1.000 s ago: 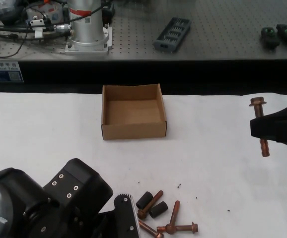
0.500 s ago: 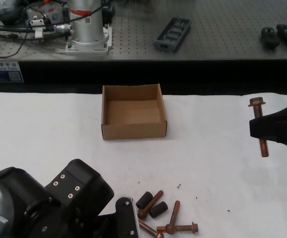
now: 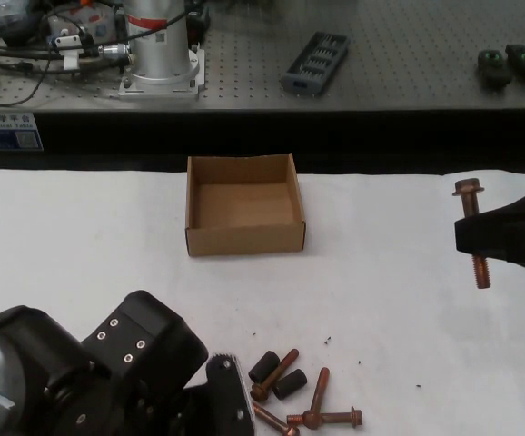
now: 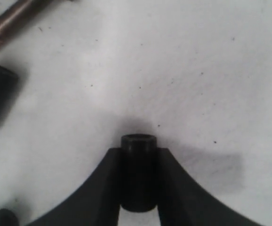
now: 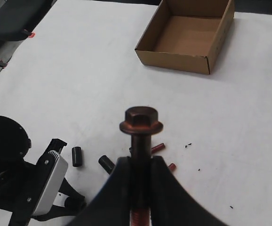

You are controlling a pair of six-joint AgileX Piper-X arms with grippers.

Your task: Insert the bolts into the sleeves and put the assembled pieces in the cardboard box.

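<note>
White surface (image 3: pixel 81 245) stretches from side to side in front of me. Behind it runs a grey metal bench (image 3: pixel 408 91) full of little holes. On the dark front edge of that bench is a blue label (image 3: pixel 6 133). It has writing on it, but the letters are too small for me to read.

My left arm (image 3: pixel 90 381) is the big black lump at the near edge of the high view. The cardboard box (image 3: pixel 244 239) sits near the far edge of the white surface, about in the middle, with its open side up.

The right jaws are clenched on a bolt (image 3: pixel 481 271), gripping it by the stem. They hold it up off the surface, far out to the right and well apart from the box. The bolt's head (image 5: pixel 143 123) sticks out past the tips, and its threaded end pokes out the other side.

The left jaws are clenched on a black sleeve (image 4: pixel 137 172). It sits right between the two tips with its end peeking out, close over the surface. I cannot tell if it touches.

Loose bolts (image 3: pixel 317 395) and loose sleeves (image 3: pixel 263 367) lie in a small heap just beside the left arm, near the near edge. Plenty of white surface shows between the heap and the box, and between the box and the held bolt.
</note>
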